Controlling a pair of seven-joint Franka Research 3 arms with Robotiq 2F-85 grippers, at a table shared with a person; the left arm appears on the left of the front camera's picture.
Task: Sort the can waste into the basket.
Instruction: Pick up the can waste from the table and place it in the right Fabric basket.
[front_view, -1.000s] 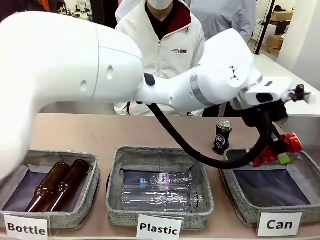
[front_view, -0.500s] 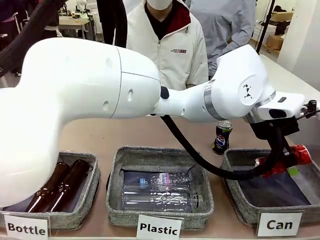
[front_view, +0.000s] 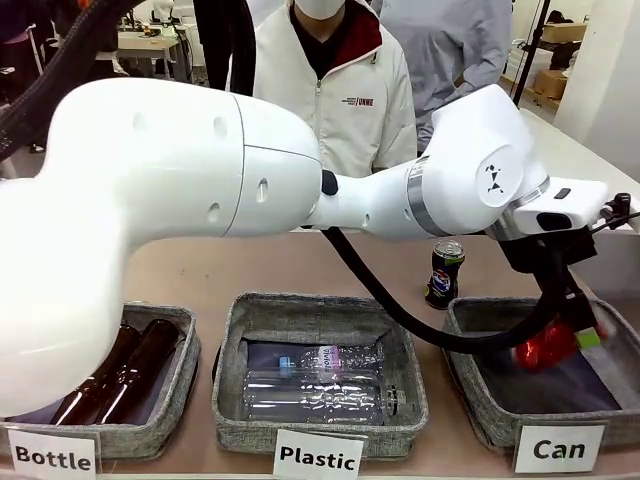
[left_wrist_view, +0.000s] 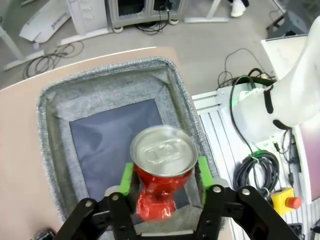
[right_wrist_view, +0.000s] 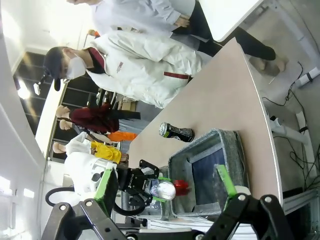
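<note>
The crushed red can (left_wrist_view: 162, 155) sits between the green pads (left_wrist_view: 203, 172) of the left gripper (left_wrist_view: 165, 175) above the Can basket (left_wrist_view: 52, 140); whether they pinch it I cannot tell. Probably light, thin, slick: grip across its body. The right gripper (right_wrist_view: 165, 182) gapes empty

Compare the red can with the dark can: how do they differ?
The red can is crushed; the dark can is only dented. The red can lies between the left tool's pads over the Can basket; the dark can stands upright on the table behind it. Both are small cans with silver tops.
</note>
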